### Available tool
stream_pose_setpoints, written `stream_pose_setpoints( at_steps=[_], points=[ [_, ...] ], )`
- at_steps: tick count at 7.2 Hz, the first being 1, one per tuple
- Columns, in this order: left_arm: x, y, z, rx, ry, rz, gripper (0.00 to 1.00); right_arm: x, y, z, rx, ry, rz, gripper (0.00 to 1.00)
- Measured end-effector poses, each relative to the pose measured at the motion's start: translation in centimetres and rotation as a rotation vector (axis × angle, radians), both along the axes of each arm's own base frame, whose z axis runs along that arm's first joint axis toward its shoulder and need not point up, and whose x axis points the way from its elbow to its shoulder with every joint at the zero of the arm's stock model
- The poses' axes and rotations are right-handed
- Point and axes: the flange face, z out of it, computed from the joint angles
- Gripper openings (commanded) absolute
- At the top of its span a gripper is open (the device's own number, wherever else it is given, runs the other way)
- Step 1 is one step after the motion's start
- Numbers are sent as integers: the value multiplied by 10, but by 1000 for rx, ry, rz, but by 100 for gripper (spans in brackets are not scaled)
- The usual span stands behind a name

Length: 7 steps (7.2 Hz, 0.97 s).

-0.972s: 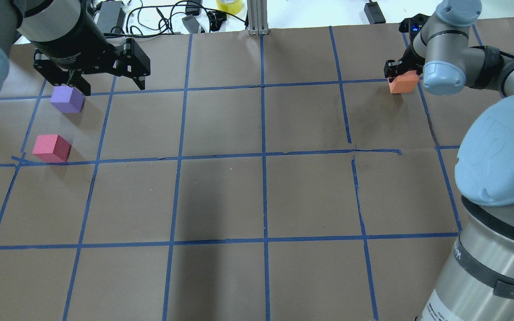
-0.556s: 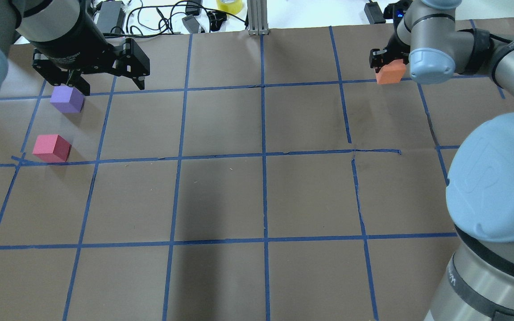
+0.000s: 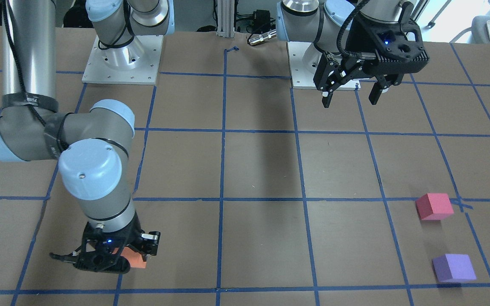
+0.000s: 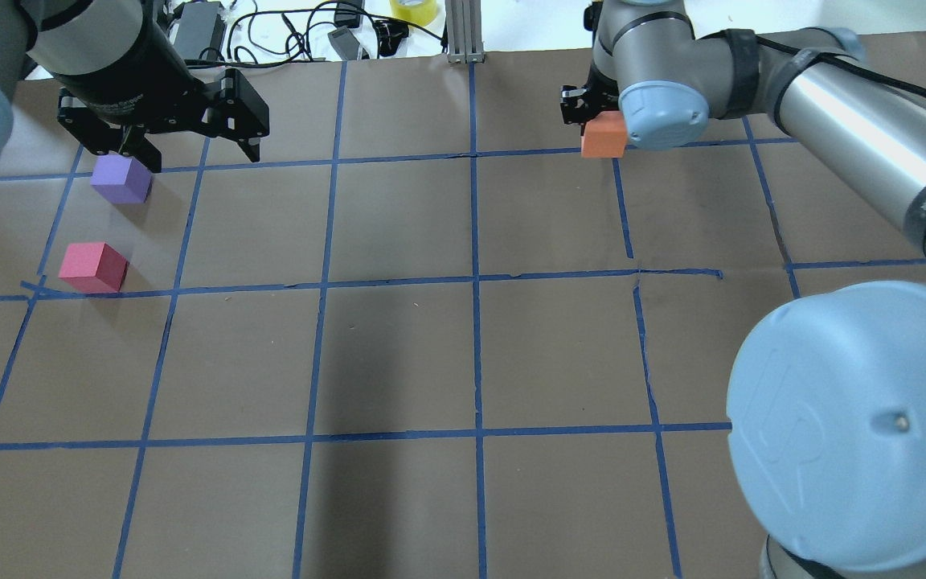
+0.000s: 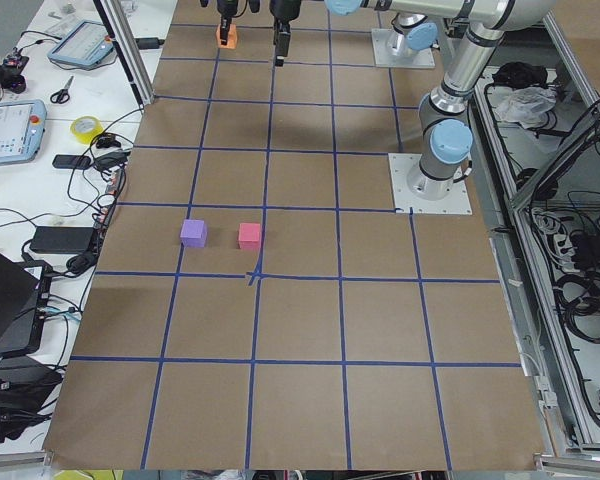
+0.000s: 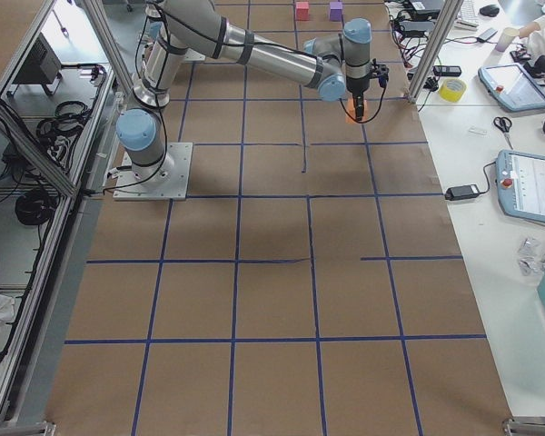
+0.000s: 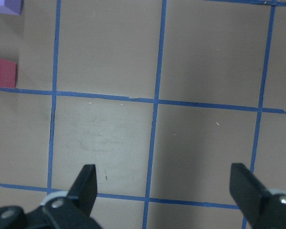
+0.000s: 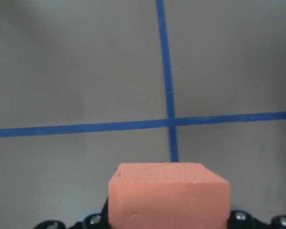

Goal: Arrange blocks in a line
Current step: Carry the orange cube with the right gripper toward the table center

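Note:
The purple block (image 4: 121, 178) and the pinkish red block (image 4: 93, 267) sit on the brown table at the far left, a small gap between them. They also show in the front-facing view, purple (image 3: 454, 267) and red (image 3: 434, 206). My left gripper (image 4: 202, 157) is open and empty, raised above the table just right of the purple block. My right gripper (image 4: 592, 121) is shut on the orange block (image 4: 604, 137) and holds it well above the table in the far row, right of centre. The right wrist view shows the orange block (image 8: 169, 195) over a tape crossing.
Blue tape lines (image 4: 475, 281) divide the table into squares. Cables, power bricks and a yellow tape roll (image 4: 413, 8) lie beyond the far edge, beside an aluminium post (image 4: 463, 32). My right arm's elbow (image 4: 857, 418) looms over the near right.
My right gripper has carried the orange block leftward along the far row, from the far right toward the centre. The left gripper and the other two blocks have not moved.

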Motion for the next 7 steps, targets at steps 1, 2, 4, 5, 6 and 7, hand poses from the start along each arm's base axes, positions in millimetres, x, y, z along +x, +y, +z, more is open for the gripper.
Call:
stream_pose_setpoints(
  at_steps=[1,2,4,5,6,7],
  points=[
    [0,0,0,0,0,0,100,35,9,-6,10,-19,-24,0],
    [0,0,0,1,-1,0,100,67,15,-13,18,-27,-17,0],
    [0,1,1,0,-1,0,100,128,24,-34,31,-29,28,1],
    [0,0,1,0,-1,0,100,152,27,-47,38,-28,56,8],
    [0,0,1,0,-1,0,100,167,29,-59,46,-26,80,21],
    [0,1,1,0,-1,0,100,178,31,-72,54,-23,100,41]
  ],
)
